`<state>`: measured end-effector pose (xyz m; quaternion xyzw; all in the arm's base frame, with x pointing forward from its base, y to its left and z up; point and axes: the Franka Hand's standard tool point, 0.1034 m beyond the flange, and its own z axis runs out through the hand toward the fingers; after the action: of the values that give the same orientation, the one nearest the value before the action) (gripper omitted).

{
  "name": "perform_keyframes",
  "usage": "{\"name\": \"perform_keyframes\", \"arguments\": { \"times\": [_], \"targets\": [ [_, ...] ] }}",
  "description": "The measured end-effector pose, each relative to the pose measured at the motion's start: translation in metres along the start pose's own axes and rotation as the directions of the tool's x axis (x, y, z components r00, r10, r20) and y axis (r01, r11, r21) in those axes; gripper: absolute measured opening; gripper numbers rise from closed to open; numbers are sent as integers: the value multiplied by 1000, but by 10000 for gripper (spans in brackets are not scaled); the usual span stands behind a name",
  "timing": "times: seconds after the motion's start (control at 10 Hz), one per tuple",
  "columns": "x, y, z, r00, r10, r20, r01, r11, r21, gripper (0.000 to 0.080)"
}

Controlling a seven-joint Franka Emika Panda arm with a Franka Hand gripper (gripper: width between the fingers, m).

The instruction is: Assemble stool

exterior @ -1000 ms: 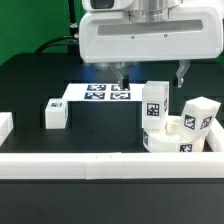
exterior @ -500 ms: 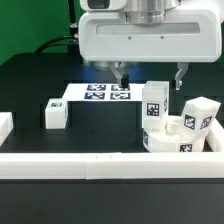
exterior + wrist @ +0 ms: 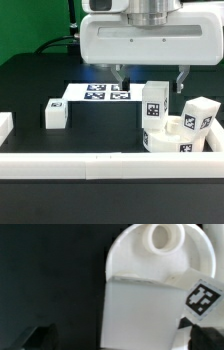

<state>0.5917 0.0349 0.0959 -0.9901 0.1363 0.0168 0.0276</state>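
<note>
Ext. view: gripper (image 3: 151, 78) hangs w/ fingers (image 3: 120, 76) spread wide, one on each side of an upright leg (image 3: 155, 104) and not clamped on it. That leg and a second leg (image 3: 200, 116) stand at the seat (image 3: 170, 141), by the table edge nearest the camera, toward the exterior view's right corner. Third leg (image 3: 54, 114) lies apart, toward the exterior view's left edge. Marker board (image 3: 100, 93) sits mid-table.

Wrist view: white leg face lies between both dark fingertips – a black-and-white square tag (image 3: 203, 297) shows on the second leg beside it, code only, no letters. Seat's round recess (image 3: 160, 238) shows beyond
</note>
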Motion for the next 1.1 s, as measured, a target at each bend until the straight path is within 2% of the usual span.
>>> {"name": "perform_keyframes", "arguments": {
  "times": [0.2, 0.3, 0.4, 0.5, 0.6, 0.8, 0.9, 1.0, 1.1],
  "targets": [
    [0, -1, 2, 1000, 0, -3, 0, 1000, -1, 649],
    [0, -1, 3, 1000, -1, -7, 1, 1000, 0, 548],
    [0, -1, 3, 1000, -1, -7, 1, 1000, 0, 413],
    [0, -1, 2, 1000, -1, -8, 1, 1000, 0, 413],
    [1, -1, 2, 1000, 8, -9, -8, 1000, 1, 337],
    [1, -1, 2, 999, 33, -9, -33, 999, 1, 337],
    [1, -1, 3, 997, 83, -7, -83, 997, 10, 337],
    [0, -1, 3, 957, 289, 11, -289, 956, 45, 337],
    [-1, -4, 4, 905, 425, 23, -425, 903, 58, 337]
  ]
}}
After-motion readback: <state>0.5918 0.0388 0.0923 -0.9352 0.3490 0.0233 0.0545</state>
